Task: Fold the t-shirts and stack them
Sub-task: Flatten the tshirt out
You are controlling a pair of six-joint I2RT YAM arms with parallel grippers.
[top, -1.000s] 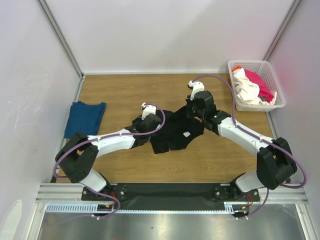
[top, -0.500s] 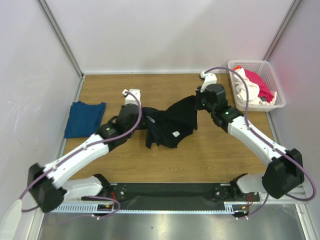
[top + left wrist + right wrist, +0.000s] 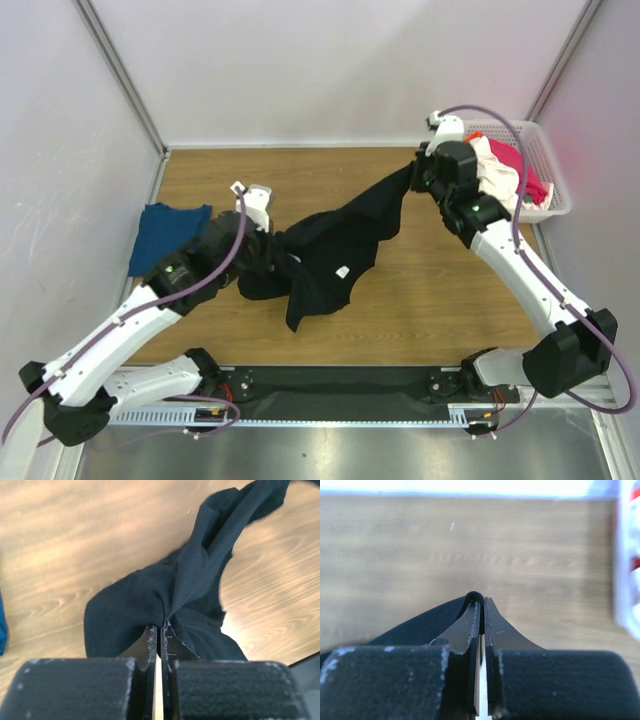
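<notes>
The black t-shirt [image 3: 335,245] hangs stretched between both grippers above the table, with a small white tag facing up. My left gripper [image 3: 270,243] is shut on its left end; in the left wrist view [image 3: 161,626] the cloth [image 3: 190,575] bunches at the fingertips. My right gripper [image 3: 413,172] is shut on its upper right corner; in the right wrist view [image 3: 481,600] a fold of black cloth [image 3: 420,625] wraps over the left finger. A folded dark blue t-shirt [image 3: 168,237] lies flat at the left. White [image 3: 495,175] and pink-red [image 3: 525,172] shirts lie in the basket.
The white lattice basket [image 3: 555,205] stands at the back right corner, just right of my right wrist. Metal frame posts and white walls close in the wooden table [image 3: 450,300] on three sides.
Both grippers have moved apart and lifted, the left going left, the right going back toward the basket. The black shirt has gone from a heap to a stretched, hanging band.
</notes>
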